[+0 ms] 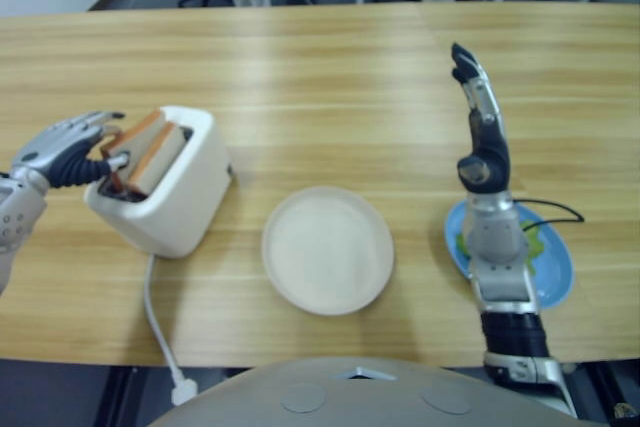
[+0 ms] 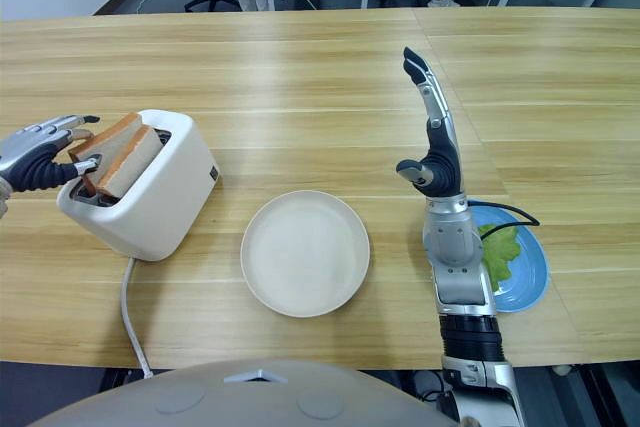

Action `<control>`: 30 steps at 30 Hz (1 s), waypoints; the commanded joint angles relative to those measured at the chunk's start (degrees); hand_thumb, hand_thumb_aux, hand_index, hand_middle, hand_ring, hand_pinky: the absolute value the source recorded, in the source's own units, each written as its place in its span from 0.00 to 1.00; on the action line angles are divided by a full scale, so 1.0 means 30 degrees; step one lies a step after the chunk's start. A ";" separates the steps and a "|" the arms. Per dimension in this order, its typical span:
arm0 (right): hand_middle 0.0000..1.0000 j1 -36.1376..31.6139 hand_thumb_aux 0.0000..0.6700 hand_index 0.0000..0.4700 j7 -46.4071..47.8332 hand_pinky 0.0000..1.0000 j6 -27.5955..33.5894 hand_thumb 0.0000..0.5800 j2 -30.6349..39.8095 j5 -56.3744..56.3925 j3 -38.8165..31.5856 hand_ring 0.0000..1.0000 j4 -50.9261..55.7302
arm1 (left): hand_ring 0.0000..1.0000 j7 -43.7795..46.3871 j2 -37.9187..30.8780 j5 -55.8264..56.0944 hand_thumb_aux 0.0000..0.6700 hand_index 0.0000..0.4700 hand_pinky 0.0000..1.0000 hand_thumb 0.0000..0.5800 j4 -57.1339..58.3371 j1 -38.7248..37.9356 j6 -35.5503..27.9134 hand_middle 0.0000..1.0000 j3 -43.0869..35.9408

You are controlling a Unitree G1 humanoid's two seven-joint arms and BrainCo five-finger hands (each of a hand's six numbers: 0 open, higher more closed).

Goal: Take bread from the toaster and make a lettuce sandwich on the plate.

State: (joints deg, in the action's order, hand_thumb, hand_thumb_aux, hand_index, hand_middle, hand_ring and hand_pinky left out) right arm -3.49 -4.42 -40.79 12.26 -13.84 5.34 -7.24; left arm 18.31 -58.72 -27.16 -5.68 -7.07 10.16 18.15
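A white toaster (image 1: 175, 197) stands at the left of the wooden table with two toasted bread slices sticking up from its slots. My left hand (image 1: 68, 150) is at the toaster's outer side, its fingers curled over the top of the outer bread slice (image 1: 135, 135) and its thumb against the slice's face. The inner slice (image 1: 160, 159) stands free beside it. An empty cream plate (image 1: 327, 247) lies in the middle near me. My right hand (image 2: 432, 132) is held upright above the table with fingers straight, holding nothing, just left of the lettuce (image 2: 500, 247).
The lettuce lies on a small blue plate (image 2: 530, 282) at the right, partly behind my right forearm. The toaster's white cable (image 1: 155, 317) runs off the near table edge. A black cable (image 1: 550, 209) curves by the blue plate.
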 commanded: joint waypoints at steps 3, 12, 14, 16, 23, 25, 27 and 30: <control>0.00 -0.0235 0.00 0.00 -0.0085 0.00 0.0027 0.00 0.0042 -0.0135 0.0113 0.00 0.0225 | 0.00 -0.0136 0.0296 0.0100 1.00 0.98 0.00 1.00 -0.0381 0.0267 -0.0174 0.00 0.0431; 0.00 -0.0242 0.00 0.00 -0.0092 0.00 0.0005 0.00 0.0056 -0.0123 0.0085 0.00 0.0236 | 1.00 -0.0253 0.0655 0.0524 1.00 0.98 1.00 1.00 -0.0137 0.0725 -0.0146 1.00 0.0411; 0.00 -0.0264 0.00 0.00 -0.0091 0.00 -0.0005 0.00 0.0069 -0.0117 0.0088 0.00 0.0280 | 1.00 -0.0556 0.0801 0.0495 1.00 0.98 1.00 1.00 -0.0087 0.1037 -0.0113 1.00 0.0421; 0.00 -0.0265 0.00 0.00 -0.0085 0.00 -0.0010 0.00 0.0089 -0.0115 0.0100 0.00 0.0302 | 1.00 -0.0938 0.0916 0.0437 1.00 0.98 1.00 1.00 -0.0009 0.1487 -0.0016 1.00 0.0469; 0.00 -0.0264 0.00 0.00 -0.0108 0.00 -0.0068 0.00 0.0096 -0.0116 0.0112 0.00 0.0377 | 1.00 -0.2348 0.1425 0.0564 1.00 0.98 1.00 1.00 0.0268 0.3066 0.0614 1.00 0.0533; 0.00 -0.0261 0.00 0.00 -0.0116 0.00 -0.0083 0.00 0.0084 -0.0128 0.0090 0.00 0.0409 | 1.00 -0.2637 0.1621 0.0717 1.00 0.98 1.00 1.00 0.0334 0.3434 0.0910 1.00 0.0445; 0.00 -0.0262 0.00 0.00 -0.0122 0.00 -0.0091 0.00 0.0087 -0.0126 0.0088 0.00 0.0434 | 1.00 -0.2892 0.1783 0.0789 1.00 0.98 1.00 1.00 0.0422 0.3728 0.1180 1.00 0.0355; 0.00 -0.0256 0.00 0.00 -0.0141 0.00 -0.0089 0.00 0.0097 -0.0137 0.0105 0.00 0.0442 | 1.00 -0.3373 0.1941 0.0797 1.00 0.98 1.00 1.00 0.0545 0.4160 0.1676 1.00 0.0388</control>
State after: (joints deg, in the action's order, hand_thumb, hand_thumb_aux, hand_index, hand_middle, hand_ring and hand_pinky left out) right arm -4.09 -4.74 -41.02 12.33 -13.92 5.22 -6.62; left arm 9.16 -53.27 -24.95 -4.78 4.46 14.28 19.12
